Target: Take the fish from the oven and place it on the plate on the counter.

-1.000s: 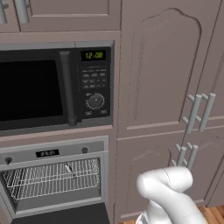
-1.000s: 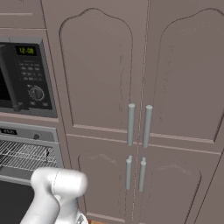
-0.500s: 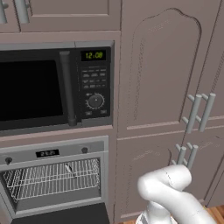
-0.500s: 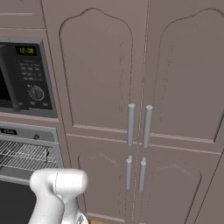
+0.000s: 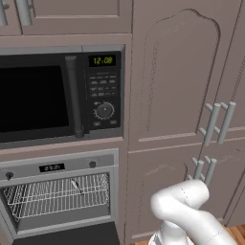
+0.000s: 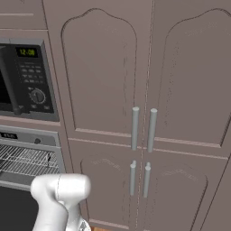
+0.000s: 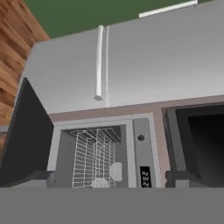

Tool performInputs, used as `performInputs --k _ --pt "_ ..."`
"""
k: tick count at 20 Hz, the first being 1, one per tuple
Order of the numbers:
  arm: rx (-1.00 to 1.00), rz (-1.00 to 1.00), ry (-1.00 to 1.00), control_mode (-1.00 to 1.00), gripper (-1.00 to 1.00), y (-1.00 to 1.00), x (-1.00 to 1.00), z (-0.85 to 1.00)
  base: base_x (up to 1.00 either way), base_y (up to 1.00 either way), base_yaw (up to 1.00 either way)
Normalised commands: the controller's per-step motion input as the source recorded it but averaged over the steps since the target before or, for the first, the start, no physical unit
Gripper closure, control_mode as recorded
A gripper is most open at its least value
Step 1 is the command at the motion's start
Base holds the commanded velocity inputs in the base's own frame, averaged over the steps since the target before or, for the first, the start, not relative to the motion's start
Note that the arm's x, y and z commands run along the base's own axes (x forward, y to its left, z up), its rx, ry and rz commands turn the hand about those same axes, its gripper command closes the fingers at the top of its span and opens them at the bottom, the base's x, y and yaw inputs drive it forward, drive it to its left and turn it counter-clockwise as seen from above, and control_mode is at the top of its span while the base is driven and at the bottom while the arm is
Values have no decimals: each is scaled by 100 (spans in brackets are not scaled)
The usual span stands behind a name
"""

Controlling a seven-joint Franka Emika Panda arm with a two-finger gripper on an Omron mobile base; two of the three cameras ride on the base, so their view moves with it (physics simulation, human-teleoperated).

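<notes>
black microwave (image 5: 52,98), mauve cabinet doors (image 6: 144,76), silver bar handles (image 6: 143,128)

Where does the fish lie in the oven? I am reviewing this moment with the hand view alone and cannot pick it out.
Observer: In the left base view the fish lies on the wire rack of the open oven, right of the rack's middle.
Operator: And what is the dark box next to the oven in my picture?
Observer: That is the microwave. It sits directly above the oven, with its door shut and its green clock lit.
</notes>
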Motion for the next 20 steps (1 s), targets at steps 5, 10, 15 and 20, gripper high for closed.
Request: performInputs --k 5,10,15,20 --pt "5 -4 -5 -100 -100 -43 0 14 0 0 0" --pt "9 -11 0 -100 -100 -84 8 -1 0 0 0" --pt "11 -7 0 -100 -100 -89 22 25 0 0 0" --pt "7 -1 0 -100 -100 -60 48 16 0 0 0"
